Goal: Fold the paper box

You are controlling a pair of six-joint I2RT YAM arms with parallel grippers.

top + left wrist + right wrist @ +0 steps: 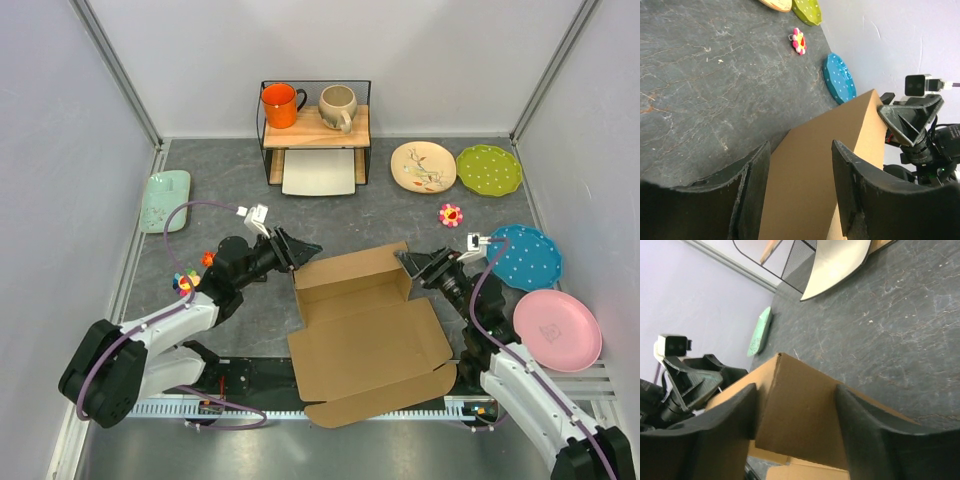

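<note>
Paper box (365,325): lies on the table (200,190) between the two sets of fingers. It is part-formed, with the rear wall upright and the front panel flat.

Left fingers (300,250): spread apart, with the wall's left end between them.

Right fingers (412,264): likewise spread, the right corner sitting between them.

Recommendation: close both evenly on the wall ends, keep heights matched, and fold along the creases without twisting.

No brand, label or legible writing found.
</note>
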